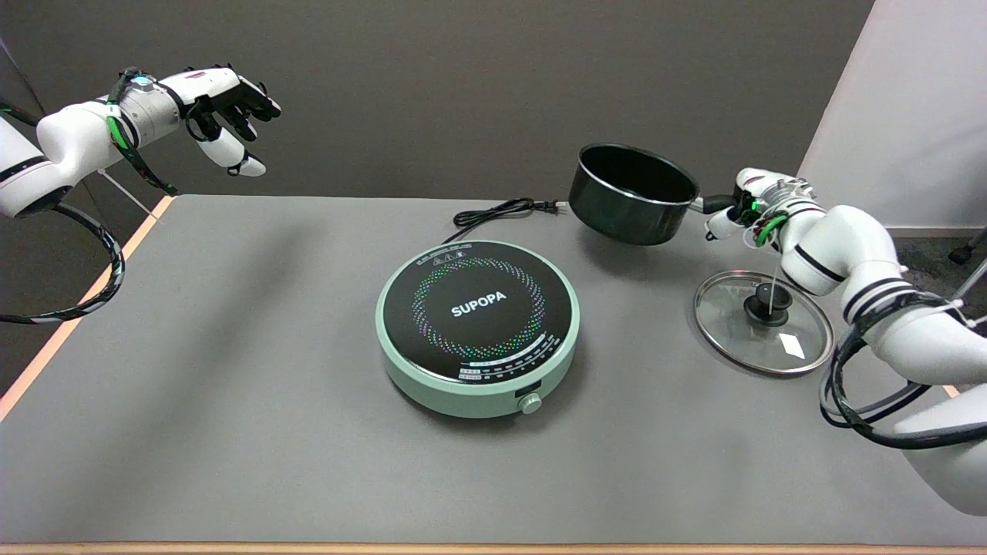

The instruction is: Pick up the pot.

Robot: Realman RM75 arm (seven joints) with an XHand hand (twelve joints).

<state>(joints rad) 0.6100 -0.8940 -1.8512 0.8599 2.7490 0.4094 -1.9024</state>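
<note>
- Right hand (752,206) — grips the handle of the black pot (632,194) at its far end.
- Pot: held off the table (231,370), tilted, above its own shadow, well apart from the hob (478,327).
- Glass lid (763,321) lies flat on the table below the wrist.
- Judgement — the lift looks done; only a steady hold remains.

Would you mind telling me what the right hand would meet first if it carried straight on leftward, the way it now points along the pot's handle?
The right hand already grips the pot in the air by its handle. Beyond the pot, nothing shows at that height; the induction cooker seems lower and nearer, though depth is uncertain.
</note>
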